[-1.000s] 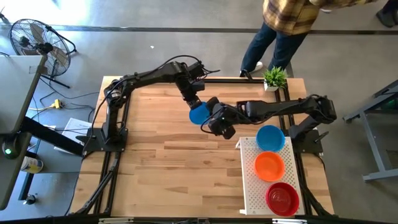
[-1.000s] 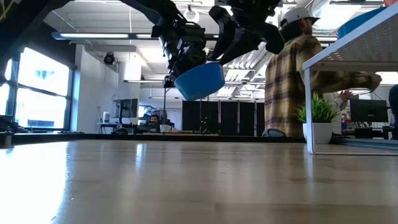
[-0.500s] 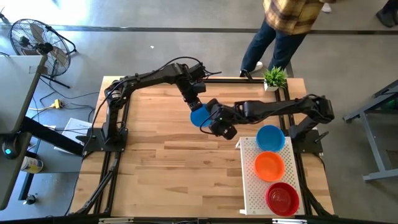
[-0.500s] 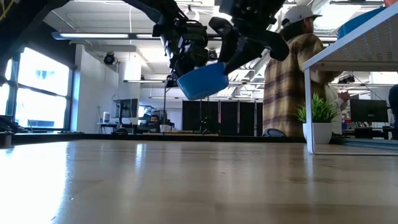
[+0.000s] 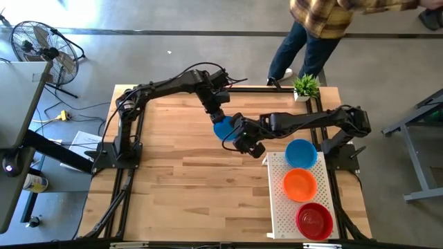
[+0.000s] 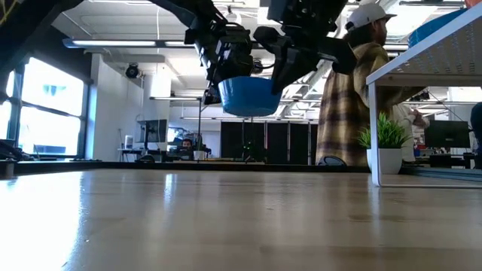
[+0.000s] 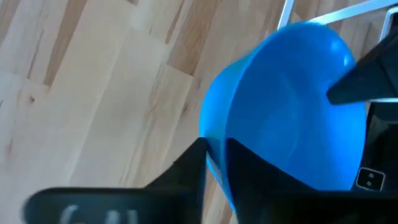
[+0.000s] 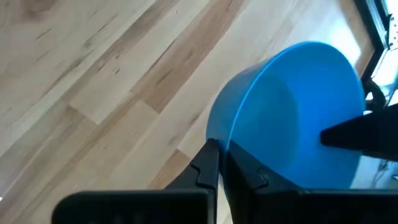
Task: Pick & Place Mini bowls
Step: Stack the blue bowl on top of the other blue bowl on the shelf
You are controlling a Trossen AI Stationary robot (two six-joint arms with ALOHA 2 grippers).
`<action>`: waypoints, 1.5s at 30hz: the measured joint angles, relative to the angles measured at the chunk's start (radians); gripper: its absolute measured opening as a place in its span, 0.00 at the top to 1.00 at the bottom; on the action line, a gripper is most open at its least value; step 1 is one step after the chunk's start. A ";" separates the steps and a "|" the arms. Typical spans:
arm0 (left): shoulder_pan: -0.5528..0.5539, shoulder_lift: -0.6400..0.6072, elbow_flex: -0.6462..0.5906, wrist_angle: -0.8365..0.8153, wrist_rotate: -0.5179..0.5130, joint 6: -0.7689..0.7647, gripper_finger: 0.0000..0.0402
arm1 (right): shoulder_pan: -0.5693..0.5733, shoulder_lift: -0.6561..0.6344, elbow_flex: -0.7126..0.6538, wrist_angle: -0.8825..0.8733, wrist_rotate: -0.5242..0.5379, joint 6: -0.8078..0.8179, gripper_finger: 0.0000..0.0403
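Observation:
A blue mini bowl [image 5: 223, 128] [image 6: 248, 98] hangs level, high above the middle of the wooden table, between my two grippers. My left gripper [image 5: 219, 119] [image 7: 215, 163] is starting to open on its far rim. My right gripper [image 5: 236, 133] [image 8: 221, 155] is shut on the rim across from it, toward the table's right. Each wrist view shows the other arm's finger at the bowl's opposite rim. Another blue bowl [image 5: 300, 153], an orange one [image 5: 300, 184] and a red one [image 5: 313, 219] sit in a row on the white tray [image 5: 278, 207]. My left gripper has the bowl's rim [image 7: 211, 142] in the narrow gap between its two fingers, one inside the bowl and one outside. The fingers come from above on the far side. The bowl hangs clear of the table, mouth up. My right gripper pinches the opposite rim [image 8: 217, 135] between its two fingers, one inside the bowl and one outside. It reaches in from the table's right, slanting down. The bowl stays level and lifted clear.
The white perforated tray stands at the table's near right. A small potted plant [image 5: 305, 86] stands at the far right corner. A person in a plaid shirt [image 5: 315, 28] is beyond the far edge. Bare wood lies left of and in front of the grippers.
My right gripper has moved a little down onto the bowl and has shut on its rim. The bowl, which hung tilted from my left gripper, has tipped back to level, still lifted clear.

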 joint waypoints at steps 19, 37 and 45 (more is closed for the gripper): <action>-0.005 -0.264 -0.216 0.328 -0.168 0.092 0.79 | -0.013 -0.029 0.002 -0.066 -0.003 0.099 1.00; -0.006 -0.890 -1.058 1.126 -0.350 -0.061 0.99 | 0.047 -0.209 0.207 -0.468 -0.013 0.549 1.00; -0.006 -1.008 -1.206 1.208 -0.456 -0.054 1.00 | 0.232 -0.208 0.407 -0.801 -0.029 0.937 1.00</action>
